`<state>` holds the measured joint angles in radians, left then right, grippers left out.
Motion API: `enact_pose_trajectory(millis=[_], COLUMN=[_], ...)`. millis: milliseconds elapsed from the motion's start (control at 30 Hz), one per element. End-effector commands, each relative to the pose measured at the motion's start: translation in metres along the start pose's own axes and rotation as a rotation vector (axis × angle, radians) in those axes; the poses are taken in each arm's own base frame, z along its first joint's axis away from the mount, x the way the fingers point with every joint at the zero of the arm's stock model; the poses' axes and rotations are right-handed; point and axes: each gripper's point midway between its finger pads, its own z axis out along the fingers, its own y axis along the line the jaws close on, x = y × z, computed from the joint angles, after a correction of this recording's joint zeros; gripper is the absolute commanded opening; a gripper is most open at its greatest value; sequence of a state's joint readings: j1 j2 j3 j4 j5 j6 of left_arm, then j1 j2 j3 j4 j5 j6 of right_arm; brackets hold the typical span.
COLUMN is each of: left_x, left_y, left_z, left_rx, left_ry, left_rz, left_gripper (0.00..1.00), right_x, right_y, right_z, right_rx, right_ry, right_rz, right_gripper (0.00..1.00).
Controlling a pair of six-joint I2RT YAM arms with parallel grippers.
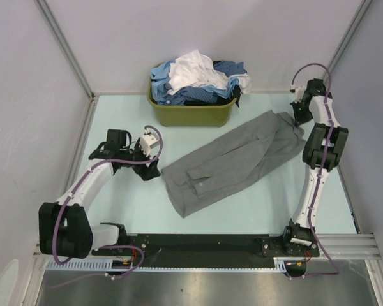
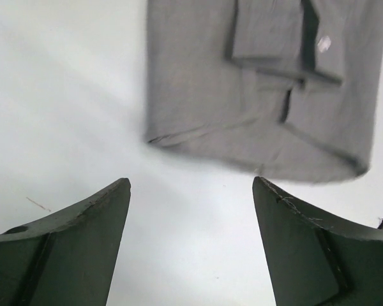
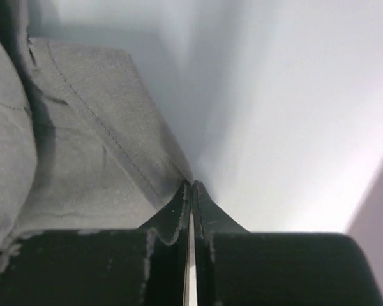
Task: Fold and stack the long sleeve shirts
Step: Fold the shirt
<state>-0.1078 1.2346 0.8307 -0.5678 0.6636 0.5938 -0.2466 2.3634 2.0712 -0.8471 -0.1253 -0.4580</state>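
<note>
While my right claw point(image 3: 191, 183) pinches the grey shirt point(image 1: 233, 159) at one end, my left claw point(image 2: 191, 182) hangs released beside the other.

Grey shirt point(image 1: 233, 159) folded lengthwise, lying diagonal, blue and white shirts point(image 1: 195, 80) heaped behind

The top view looks steeply down from above and behind the arm bases point(image 1: 204, 245), facing the far side, wide enough to take in the whole worktop point(image 1: 127, 210) out to the basket point(image 1: 191, 115). The left wrist view sits low behind the left pincer point(image 2: 191, 182), facing right towards the near-left end of the shirt point(image 2: 262, 95). The right wrist view sits very close behind the right pincer point(image 3: 191, 185) at the shirt's far-right end. All three share that shirt.
</note>
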Motion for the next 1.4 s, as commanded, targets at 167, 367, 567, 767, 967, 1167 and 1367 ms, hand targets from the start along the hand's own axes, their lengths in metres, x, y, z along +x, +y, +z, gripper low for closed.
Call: enact_pose_trajectory(millis=[167, 367, 567, 767, 967, 1167, 1367], left_x=[-0.006, -0.006, 0.013, 0.027, 0.038, 0.059, 0.056], left_y=[-0.028, -0.079, -0.119, -0.159, -0.168, -0.169, -0.173], left_z=[0.044, 0.07, 0.088, 0.1, 0.11, 0.121, 0.133], left_rx=[0.113, 0.251, 0.366, 0.429, 0.386, 0.388, 0.394], left_ry=[0.033, 0.043, 0.07, 0.066, 0.078, 0.178, 0.241], left_rz=[0.196, 0.583, 0.829, 0.93, 1.029, 1.105, 1.069], left_gripper=[0.81, 0.82, 0.81, 0.8, 0.8, 0.58, 0.17], right_x=[-0.112, -0.056, 0.055, 0.087, 0.077, 0.069, 0.048], right_y=[-0.041, 0.022, 0.076, 0.085, 0.091, 0.089, 0.072], right_z=[-0.045, -0.099, -0.077, -0.04, -0.012, 0.008, 0.022], right_rx=[0.24, -0.04, -0.263, -0.306, -0.346, -0.332, -0.29], right_ry=[-0.277, -0.234, -0.037, 0.001, -0.017, -0.017, -0.041], right_rz=[-0.048, 0.11, 0.415, 0.55, 0.606, 0.61, 0.574], right_gripper=[0.42, 0.56, 0.54, 0.5, 0.51, 0.27, 0.04])
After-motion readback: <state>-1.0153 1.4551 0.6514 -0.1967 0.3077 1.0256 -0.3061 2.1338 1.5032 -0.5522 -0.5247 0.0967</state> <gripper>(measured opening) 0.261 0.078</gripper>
